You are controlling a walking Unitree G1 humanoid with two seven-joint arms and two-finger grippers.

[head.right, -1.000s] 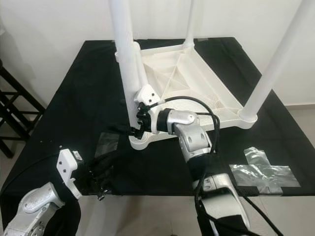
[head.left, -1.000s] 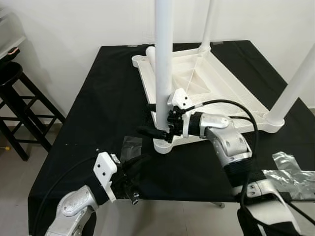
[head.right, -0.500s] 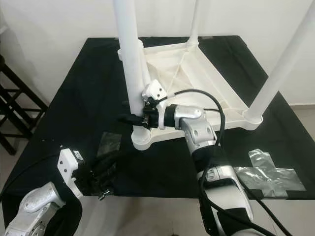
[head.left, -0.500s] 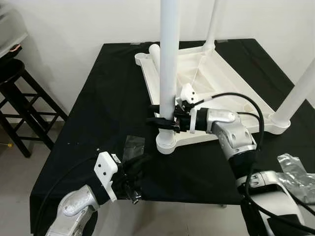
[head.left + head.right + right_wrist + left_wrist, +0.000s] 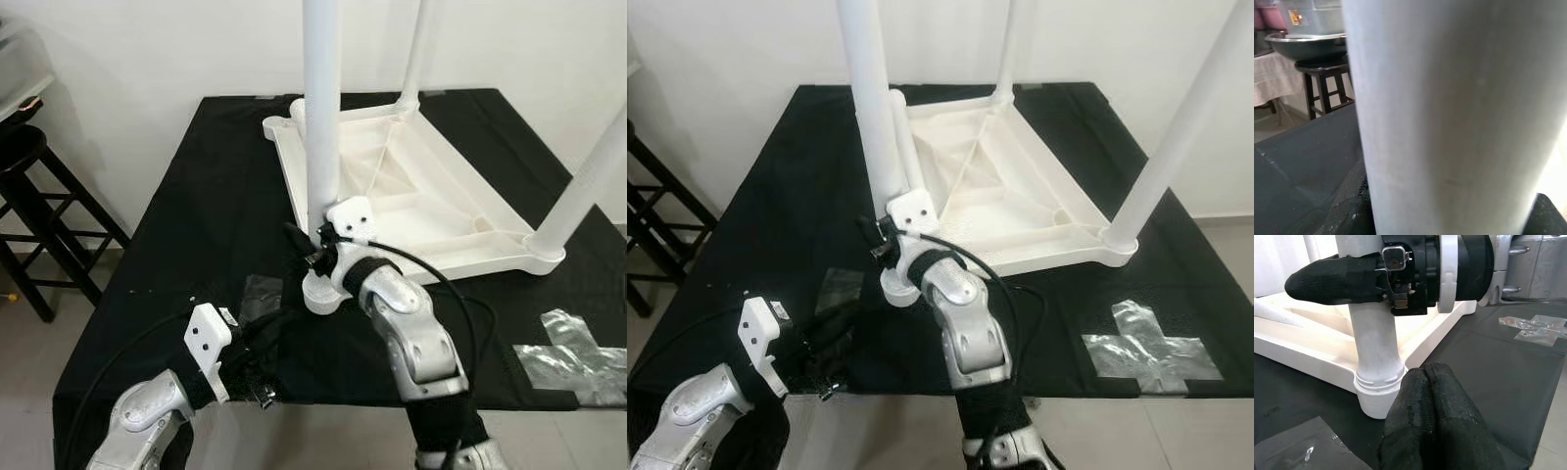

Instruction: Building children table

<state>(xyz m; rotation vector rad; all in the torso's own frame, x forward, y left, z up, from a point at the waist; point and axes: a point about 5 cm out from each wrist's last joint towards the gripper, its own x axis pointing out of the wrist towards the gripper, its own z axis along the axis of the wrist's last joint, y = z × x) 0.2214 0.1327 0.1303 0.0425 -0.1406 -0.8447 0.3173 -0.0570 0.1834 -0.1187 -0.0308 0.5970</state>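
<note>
right gripper (image 5: pixel 312 257) now sits lower on the near leg (image 5: pixel 321 117) than before, fingers straddling it just above its socket, grasping the leg. its forearm has swung in front of the leg. left gripper (image 5: pixel 263 345) is unchanged, fingers clenched together with nothing between them, below and short of the socket. tabletop (image 5: pixel 431 206) lies inverted behind the jaws on a black cloth (image 5: pixel 196 215). tape (image 5: pixel 578 343) lies to the right. stool (image 5: pixel 29 206) stands at left by a white wall.

blk stool (image 5: pixel 39 211) left, by wall | silver tape cross (image 5: pixel 578 345) on blk cloth (image 5: pixel 196 211), right
</note>
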